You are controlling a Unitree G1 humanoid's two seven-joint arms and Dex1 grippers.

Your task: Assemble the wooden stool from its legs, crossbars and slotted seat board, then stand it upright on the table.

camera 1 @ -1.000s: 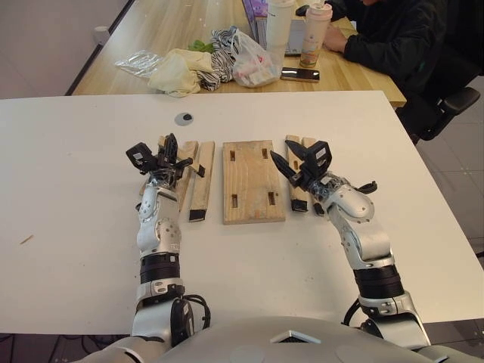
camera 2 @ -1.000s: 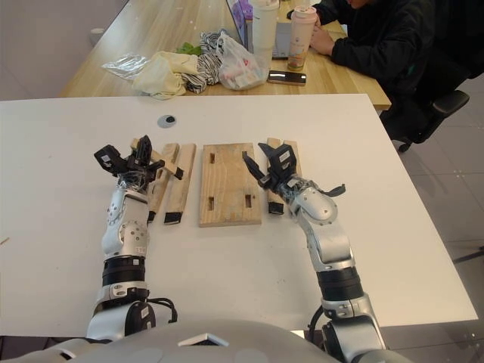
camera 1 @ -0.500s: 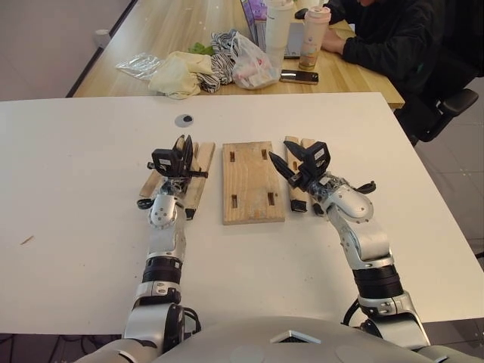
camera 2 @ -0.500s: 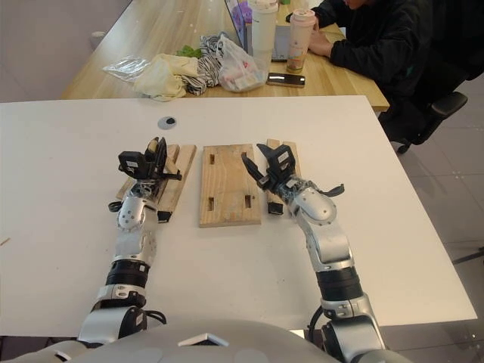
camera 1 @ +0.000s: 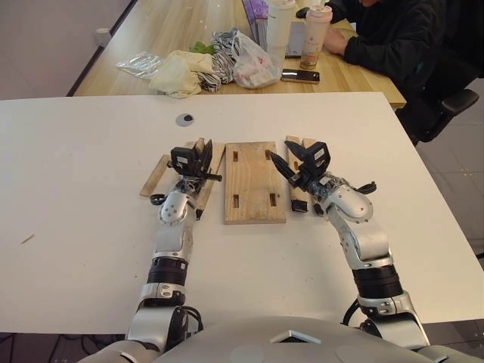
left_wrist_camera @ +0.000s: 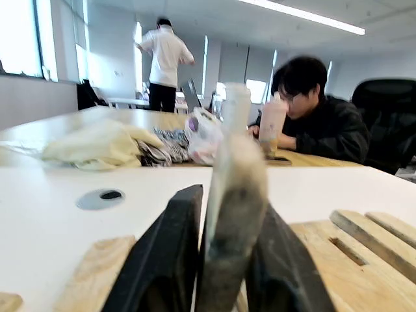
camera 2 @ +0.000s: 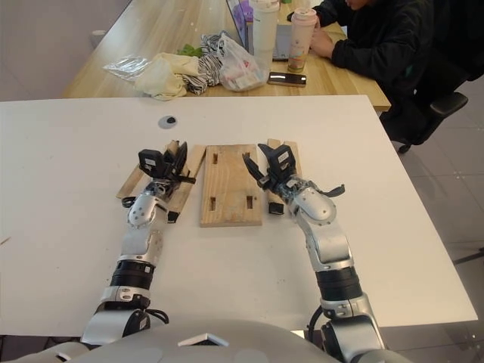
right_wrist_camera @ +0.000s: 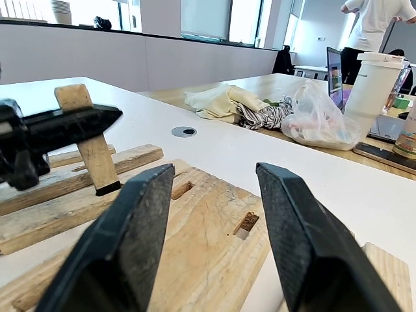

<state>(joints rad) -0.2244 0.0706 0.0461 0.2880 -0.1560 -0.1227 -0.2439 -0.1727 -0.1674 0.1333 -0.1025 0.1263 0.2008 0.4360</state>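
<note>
1. Left claw (camera 1: 200, 159) is clamped on a short wooden piece (right_wrist_camera: 97, 162), just left of the seat board (camera 1: 255, 181), low over the worktop (camera 1: 91, 151).
2. Left wrist view: the piece is pinched between both fingers (left_wrist_camera: 166, 260). Right wrist view: the same piece side-on, near upright, slightly tilted, with its lower end by the loose strips (camera 1: 155, 175) lying flat.
3. Right claw (camera 1: 290, 160) gapes wide with nothing in it, over the board's right edge, with two legs (camera 1: 299, 203) just beside it.
4. Board lies flat, four slots facing up.

an office: long desk (camera 1: 181, 19), laptop (right_wrist_camera: 334, 68), swivel chair (camera 1: 452, 103).
</note>
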